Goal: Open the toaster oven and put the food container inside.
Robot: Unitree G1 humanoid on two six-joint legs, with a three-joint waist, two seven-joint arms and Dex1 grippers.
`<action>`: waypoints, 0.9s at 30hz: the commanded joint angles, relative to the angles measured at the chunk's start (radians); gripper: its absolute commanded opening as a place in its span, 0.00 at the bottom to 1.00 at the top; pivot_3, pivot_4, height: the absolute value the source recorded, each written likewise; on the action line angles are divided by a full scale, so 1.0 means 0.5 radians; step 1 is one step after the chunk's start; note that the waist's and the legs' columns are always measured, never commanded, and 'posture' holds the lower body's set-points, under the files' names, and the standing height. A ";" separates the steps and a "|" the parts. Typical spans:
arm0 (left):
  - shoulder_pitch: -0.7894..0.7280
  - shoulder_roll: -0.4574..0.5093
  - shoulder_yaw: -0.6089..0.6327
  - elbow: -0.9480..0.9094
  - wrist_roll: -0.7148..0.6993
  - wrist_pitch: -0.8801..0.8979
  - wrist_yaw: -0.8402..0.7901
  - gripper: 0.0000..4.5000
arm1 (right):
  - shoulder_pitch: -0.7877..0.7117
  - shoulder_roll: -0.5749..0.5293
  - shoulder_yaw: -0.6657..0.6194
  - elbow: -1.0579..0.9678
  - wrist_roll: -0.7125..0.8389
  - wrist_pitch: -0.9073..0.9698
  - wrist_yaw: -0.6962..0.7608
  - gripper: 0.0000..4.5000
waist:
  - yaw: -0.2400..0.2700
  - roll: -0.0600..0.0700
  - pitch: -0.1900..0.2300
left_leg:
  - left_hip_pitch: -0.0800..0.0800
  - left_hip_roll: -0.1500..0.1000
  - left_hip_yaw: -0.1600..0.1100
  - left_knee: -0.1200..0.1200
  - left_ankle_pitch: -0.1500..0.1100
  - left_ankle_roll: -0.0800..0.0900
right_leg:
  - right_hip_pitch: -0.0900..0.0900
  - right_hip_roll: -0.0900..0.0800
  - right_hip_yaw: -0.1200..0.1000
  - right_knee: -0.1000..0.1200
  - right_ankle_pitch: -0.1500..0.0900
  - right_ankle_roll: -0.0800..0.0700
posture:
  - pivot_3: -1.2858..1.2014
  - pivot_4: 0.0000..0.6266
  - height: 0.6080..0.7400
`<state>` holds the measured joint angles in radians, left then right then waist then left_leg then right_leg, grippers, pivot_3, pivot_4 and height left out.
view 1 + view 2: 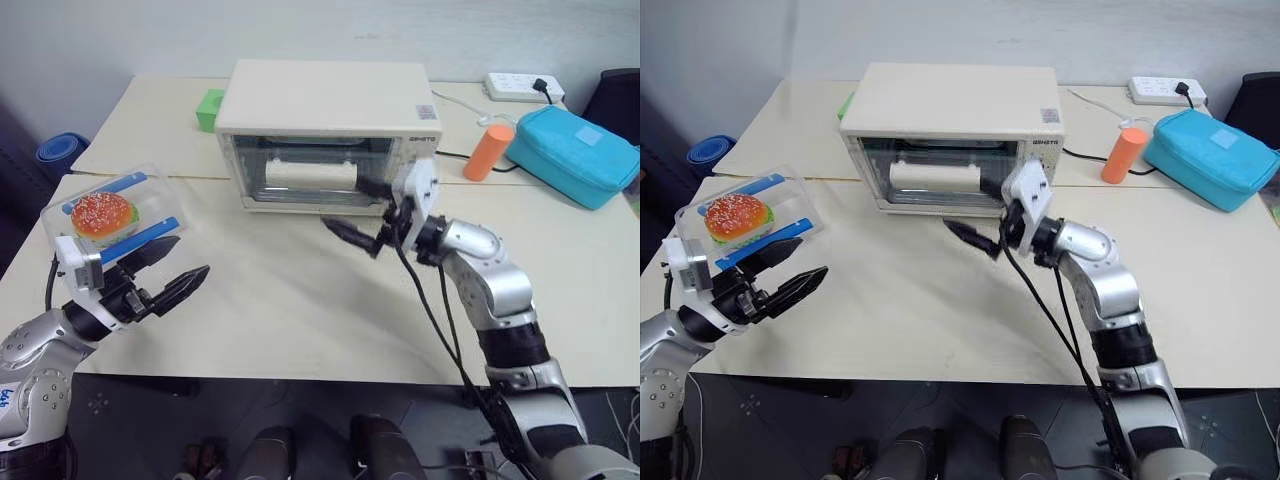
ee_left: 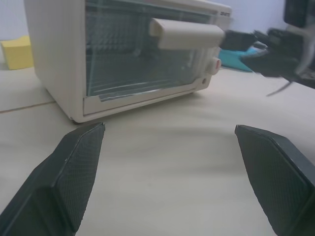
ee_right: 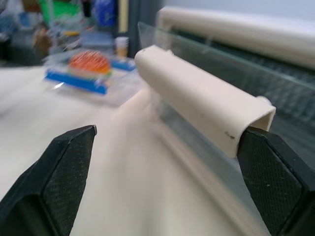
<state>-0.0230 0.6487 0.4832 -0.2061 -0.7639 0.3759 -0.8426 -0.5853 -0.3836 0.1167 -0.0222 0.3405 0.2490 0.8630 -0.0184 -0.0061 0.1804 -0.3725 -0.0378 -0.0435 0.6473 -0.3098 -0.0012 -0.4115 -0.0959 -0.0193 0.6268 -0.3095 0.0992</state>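
On the pale table (image 1: 300,300) we count one toaster oven (image 1: 325,135), one food container (image 1: 115,218), one orange cylinder (image 1: 488,152), one teal pouch (image 1: 575,155), one white power strip (image 1: 523,88) and one green block (image 1: 209,109). Our two claws are both over the tabletop.

We see the oven standing at the back middle of the table with its glass door shut and its single white bar handle (image 3: 197,101) across the front. Through the glass we make out only wire racks; what else sits inside we cannot tell. The green block lies just beside the oven's left wall.

The container, a clear box with two blue clips, rests near the table's left edge, well apart from the oven. Inside it is one burger (image 1: 103,215) with a sesame bun and some green lettuce. It has no lid on.

Our left claw (image 1: 170,270) hangs just in front of the container with both fingers spread wide and nothing between them. Our right claw (image 1: 355,210) is at the oven's front, near the right end of the handle, its fingers also spread wide and empty; the wrist view shows the handle's end between the two fingertips.

The pouch is zipped, so we cannot tell its contents.
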 commanded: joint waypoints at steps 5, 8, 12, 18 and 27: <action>-0.364 0.062 -0.021 0.312 0.112 -0.050 0.057 0.73 | 0.134 -0.051 0.057 -0.114 -0.102 -0.174 0.067 1.00 | -0.014 -0.001 0.000 | 0.000 -0.001 0.000 0.002 0.002 -0.002 | 0.001 0.000 -0.001 0.002 0.000 0.001 | 0.52 0.24 1.00; -0.660 0.030 -0.143 0.578 0.261 -0.127 0.117 0.52 | 0.148 -0.042 0.068 -0.095 -0.135 -0.224 0.066 1.00 | -0.011 -0.001 0.000 | 0.002 0.000 0.000 0.002 0.003 -0.003 | 0.001 0.002 -0.001 0.004 0.000 0.001 | 0.52 0.24 1.00; -1.053 -0.038 -0.300 0.983 0.442 -0.261 0.132 0.24 | 0.149 -0.030 0.072 -0.056 -0.167 -0.283 0.071 1.00 | -0.010 -0.002 0.000 | 0.001 -0.001 -0.001 0.003 0.003 -0.004 | 0.000 0.002 -0.003 0.005 0.001 0.001 | 0.52 0.24 1.00; -1.254 -0.113 -0.459 1.192 0.499 -0.350 -0.130 0.01 | 0.190 -0.038 0.051 -0.035 -0.196 -0.345 0.063 1.00 | -0.023 -0.002 0.000 | -0.001 -0.002 0.004 0.000 0.002 -0.002 | -0.002 0.002 -0.004 0.008 0.001 0.003 | 0.52 0.24 1.00; -1.241 -0.152 -0.571 1.265 0.585 -0.416 -0.311 0.01 | 0.599 -0.145 -0.040 -0.120 -0.173 -0.524 0.089 1.00 | 0.015 -0.003 0.000 | -0.005 -0.004 0.001 0.007 0.001 0.000 | -0.001 0.001 -0.004 0.004 0.002 0.003 | 0.52 0.24 1.00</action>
<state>-0.6469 0.5738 0.2109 0.4468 -0.4723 0.1840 -0.9647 -0.3045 -0.4398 0.1376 -0.0381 0.2425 0.0260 0.9035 -0.0110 -0.0075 0.1805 -0.3747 -0.0401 -0.0429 0.6514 -0.3094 -0.0010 -0.4117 -0.0956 -0.0210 0.6283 -0.3087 0.1006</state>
